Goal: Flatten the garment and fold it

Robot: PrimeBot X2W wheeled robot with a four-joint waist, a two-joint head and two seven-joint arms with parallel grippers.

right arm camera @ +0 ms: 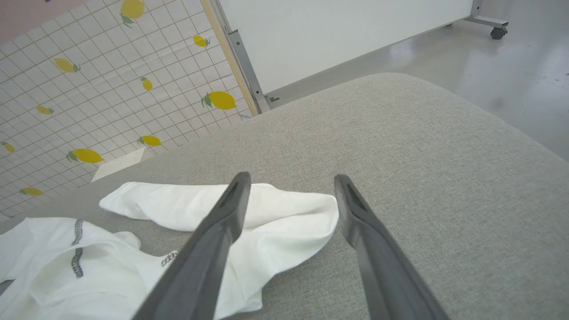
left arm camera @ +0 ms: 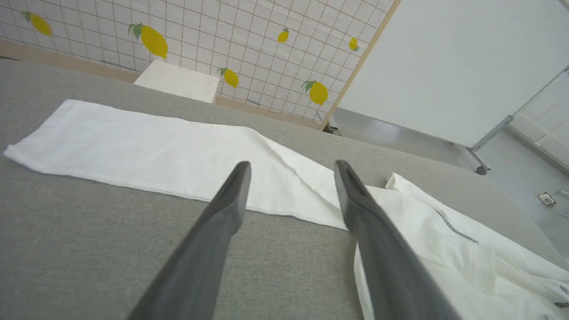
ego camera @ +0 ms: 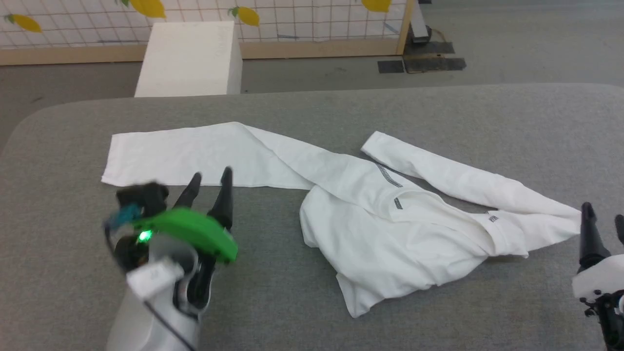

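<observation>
The white garment [ego camera: 390, 229] lies on the grey table [ego camera: 487, 122]. One sleeve is stretched flat to the left, the body is crumpled in the middle, and the other sleeve trails right. Dark zigzag seams and the collar face up. My left gripper [ego camera: 210, 177] is open, hovering at the near edge of the flat sleeve [left arm camera: 155, 151]; the left wrist view shows its fingers [left arm camera: 291, 168] apart with nothing between them. At the lower right, my right gripper [ego camera: 604, 214] is open just beside the fold where the right sleeve doubles back, and its jaws [right arm camera: 292, 178] hold nothing.
A rigid white box [ego camera: 190, 58] stands on the floor beyond the table's far edge, in front of a lemon-patterned grid wall [ego camera: 312, 19]. Dark plates [ego camera: 421, 61] lie on the floor at the back right. The table's rounded corner [right arm camera: 444, 102] is near the right gripper.
</observation>
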